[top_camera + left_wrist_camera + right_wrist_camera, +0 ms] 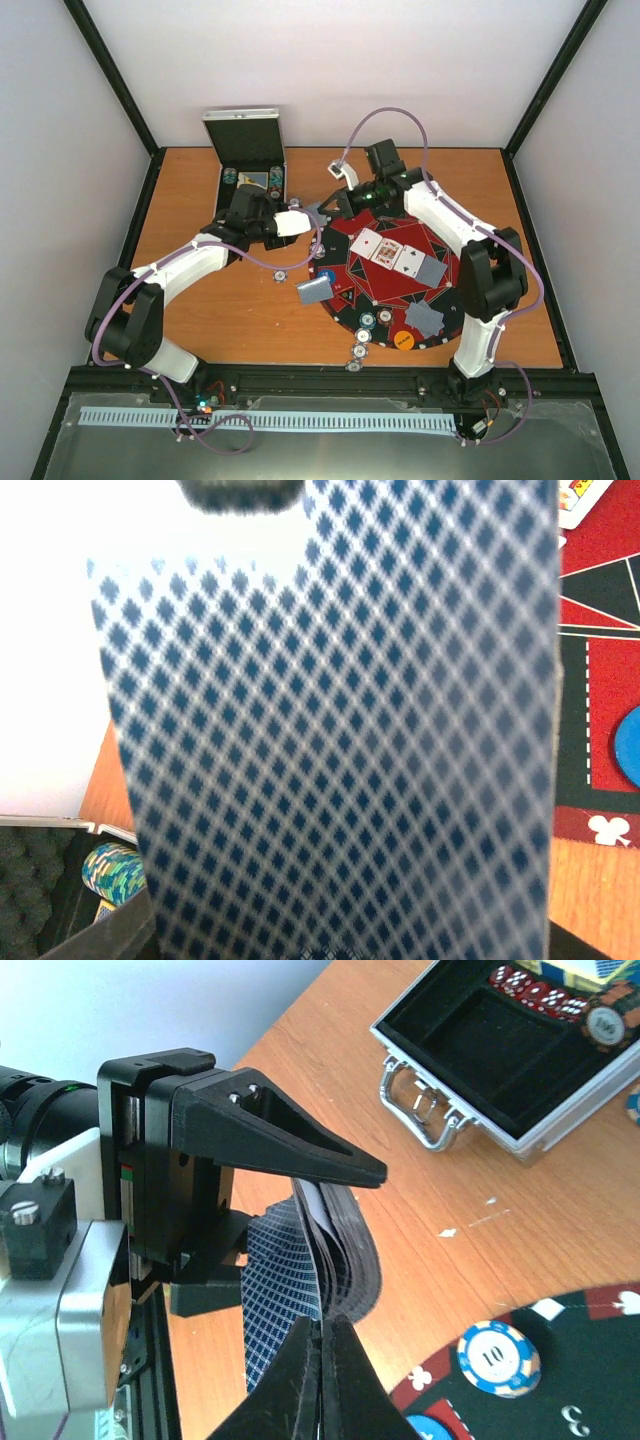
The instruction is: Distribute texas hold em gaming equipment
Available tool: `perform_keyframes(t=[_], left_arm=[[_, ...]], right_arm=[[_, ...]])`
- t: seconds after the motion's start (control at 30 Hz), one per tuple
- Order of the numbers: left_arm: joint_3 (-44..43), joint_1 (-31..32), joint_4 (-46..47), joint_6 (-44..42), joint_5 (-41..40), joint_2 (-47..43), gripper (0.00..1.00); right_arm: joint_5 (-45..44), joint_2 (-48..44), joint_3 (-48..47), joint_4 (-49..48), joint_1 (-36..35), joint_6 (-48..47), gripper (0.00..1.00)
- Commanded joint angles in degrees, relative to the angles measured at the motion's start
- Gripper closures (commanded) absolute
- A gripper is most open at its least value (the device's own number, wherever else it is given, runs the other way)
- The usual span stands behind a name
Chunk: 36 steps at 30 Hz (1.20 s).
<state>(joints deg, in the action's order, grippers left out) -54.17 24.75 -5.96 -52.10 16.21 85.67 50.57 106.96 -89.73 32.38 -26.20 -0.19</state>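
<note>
Light, slick, springy deck [345,1260], bowing in the left gripper's [305,220] pinch. Peel singly by the free lower edge, beside the pressed-together right gripper [322,1360].

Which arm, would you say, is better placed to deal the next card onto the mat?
Right, probably: the right gripper has its jaws shut at the edge of the deck, while the left gripper is holding it.

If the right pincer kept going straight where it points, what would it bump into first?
The deck of cards held in the left pincer. The right pincer is shut, and it seems to touch the deck's edge.
</note>
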Motion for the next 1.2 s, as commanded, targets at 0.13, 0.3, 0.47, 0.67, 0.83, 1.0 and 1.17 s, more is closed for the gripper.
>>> perform_keyframes(t=[0.13, 0.3, 0.47, 0.67, 0.83, 1.0, 1.17], left_arm=[[-0.76, -0.32, 0.58, -0.64, 1.28, -0.72, 0.48], [-0.41, -0.32, 0.84, -0.3, 1.32, -0.96, 0.48], [-0.15, -0.32, 0.98, 0.26, 1.24, -1.15, 0.48], [0.18, -0.44, 1.6, 0.75, 2.1, -2.15, 0.47], [0.63, -1.26, 1.59, 0.22, 3.1, -3.22, 0.47], [1.05, -1.37, 2.1, 0.1, 3.73, -3.8, 0.47], [1.17, -1.37, 2.1, 0.21, 3.92, -4.01, 0.47]], right_arm=[[-2.51, -5.26, -3.2, 7.67, 3.73, -7.06, 0.97], [-3.01, -8.85, -3.97, 10.69, 8.82, -10.06, 0.97], [-13.03, -12.94, -4.72, 16.51, 11.86, -17.41, 0.97], [-44.61, -18.8, -0.4, 26.68, 12.22, -33.66, 0.97], [-61.1, -23.61, 7.33, 35.51, 12.21, -44.43, 0.97], [-65.56, -21.19, 10.86, 45.15, 13.74, -41.74, 0.97], [-58.86, -18.1, 16.64, 49.25, 13.92, -40.61, 0.97]])
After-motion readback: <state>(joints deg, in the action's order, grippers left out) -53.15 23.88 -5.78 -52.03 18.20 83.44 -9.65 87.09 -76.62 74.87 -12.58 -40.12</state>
